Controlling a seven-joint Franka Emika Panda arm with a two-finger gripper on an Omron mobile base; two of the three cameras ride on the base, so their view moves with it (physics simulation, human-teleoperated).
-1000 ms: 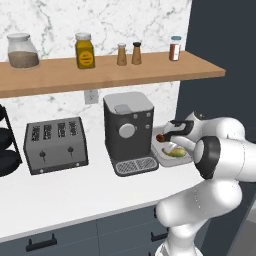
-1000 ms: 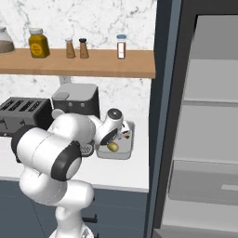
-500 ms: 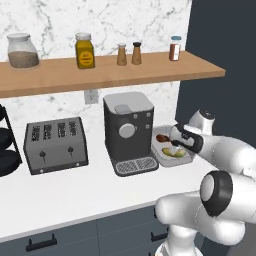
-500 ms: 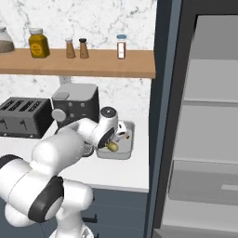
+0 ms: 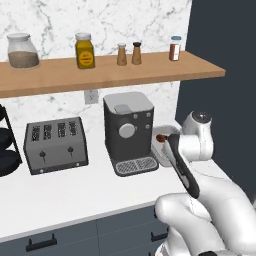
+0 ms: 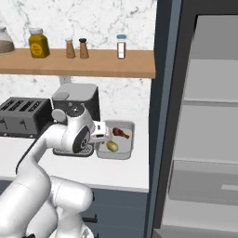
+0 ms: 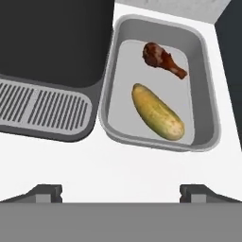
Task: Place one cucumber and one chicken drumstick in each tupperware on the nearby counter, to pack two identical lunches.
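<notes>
The end effector (image 7: 120, 191) hangs above the white worktop (image 7: 118, 165) with its tips spread wide and nothing between them. Just ahead of it sits the tupperware (image 7: 208, 94), already packed. Nearest lies the cucumber (image 7: 157, 112), probably firm, smooth and apt to roll, so best pinched across its middle. Beyond it rests the chicken drumstick (image 7: 163, 58), likely light and lumpy; the thin bone end or the thick meat across its width would suit a pinch. Beside the container stands the coffee machine (image 7: 52, 42). No brand, label or writing is readable anywhere.
</notes>
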